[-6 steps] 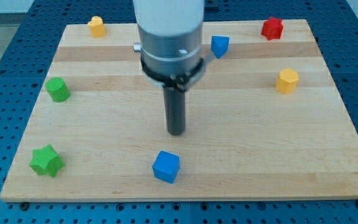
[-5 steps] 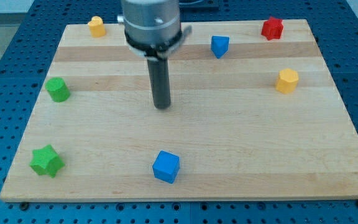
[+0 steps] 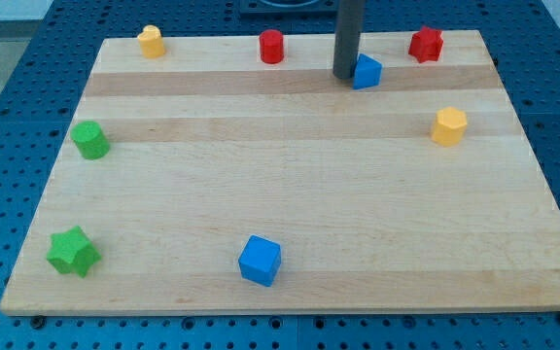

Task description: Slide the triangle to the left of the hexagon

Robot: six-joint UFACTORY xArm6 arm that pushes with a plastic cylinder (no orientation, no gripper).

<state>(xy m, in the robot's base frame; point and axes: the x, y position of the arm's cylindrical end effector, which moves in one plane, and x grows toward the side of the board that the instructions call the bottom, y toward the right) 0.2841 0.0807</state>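
The blue triangle [image 3: 367, 71] lies near the view's top, right of centre. My tip [image 3: 345, 75] stands right against its left side, touching it. The yellow hexagon [image 3: 448, 126] lies at the view's right, below and to the right of the triangle. The rod rises straight up out of the view's top.
A red cylinder [image 3: 272, 46] and a yellow block [image 3: 150, 41] lie along the top edge, a red star [image 3: 425, 44] at the top right. A green block [image 3: 90, 140] and a green star [image 3: 72, 251] lie at the left, a blue cube [image 3: 260, 260] at the bottom.
My tip has moved from the board's middle up and to the right, to the triangle's left side. The triangle has shifted a little to the right. The red cylinder now shows.
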